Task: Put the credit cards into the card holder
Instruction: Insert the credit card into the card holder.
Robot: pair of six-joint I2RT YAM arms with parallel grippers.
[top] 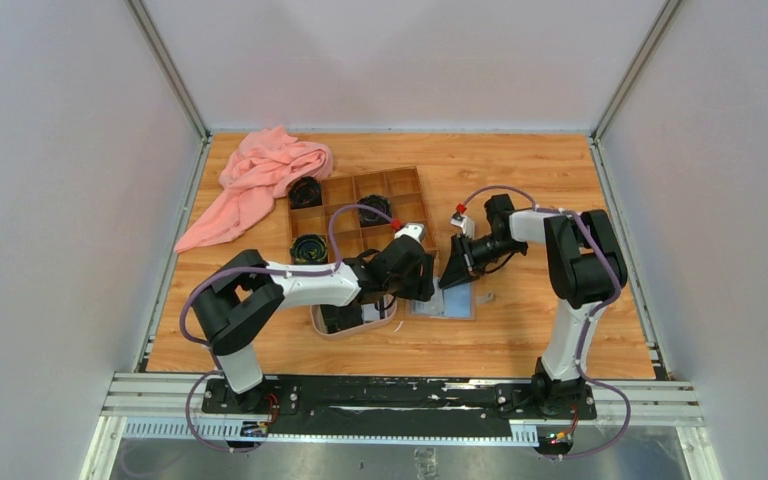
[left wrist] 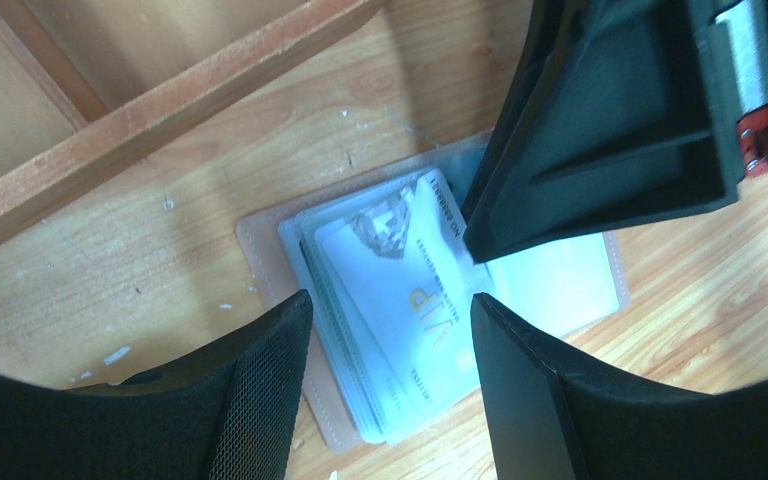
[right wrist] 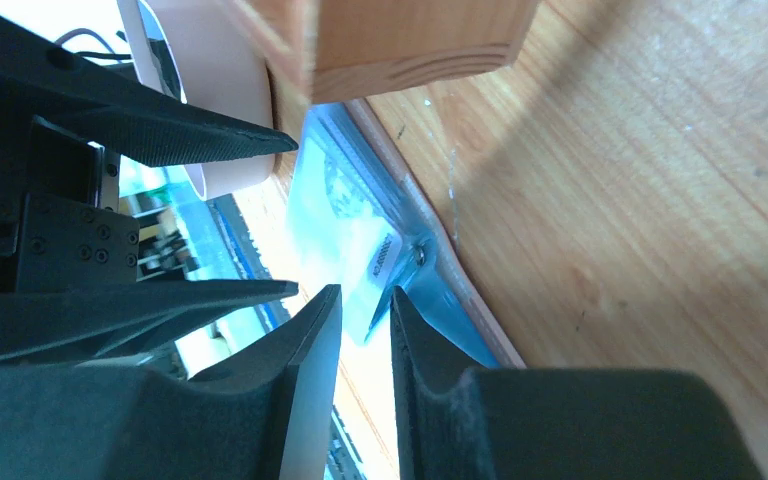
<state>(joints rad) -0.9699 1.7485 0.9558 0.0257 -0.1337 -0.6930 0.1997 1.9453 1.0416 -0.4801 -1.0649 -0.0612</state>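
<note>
The left gripper (left wrist: 392, 297) hung with its jaws well apart, straddling a white plastic credit card lettered VIP (left wrist: 415, 320); nothing was pinched. The card lay partway into the clear sleeves of the tan leather-look card holder (left wrist: 260, 240), which was spread open on the wooden table (left wrist: 710, 290) just beside the brown compartment box (left wrist: 160, 110). The right gripper (right wrist: 363, 292) had its tip at the card's edge, jaws a slit apart; gripping or nudging, I couldn't tell. I reckoned a skewed push could buckle the card or skate the unpinned holder away.
</note>
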